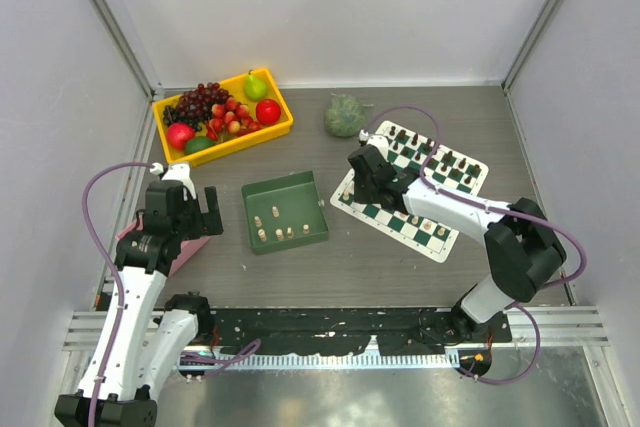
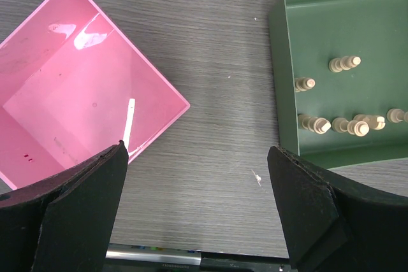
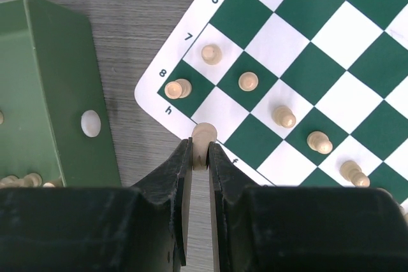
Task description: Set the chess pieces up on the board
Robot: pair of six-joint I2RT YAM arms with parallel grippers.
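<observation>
A pink bin (image 2: pixel 76 93) sits at the left of the table (image 2: pixel 217 42). The left tool (image 2: pixel 197 211) hangs over bare table, jaws wide apart and empty, between that bin and the green tray (image 2: pixel 319 23), where several cream pieces (image 2: pixel 344 63) lie. The right tool (image 3: pixel 199 154) is clamped on one cream piece (image 3: pixel 204 135) at the checkered board (image 3: pixel 299 62) edge, near cream pawns (image 3: pixel 248 81) standing on its squares.
</observation>
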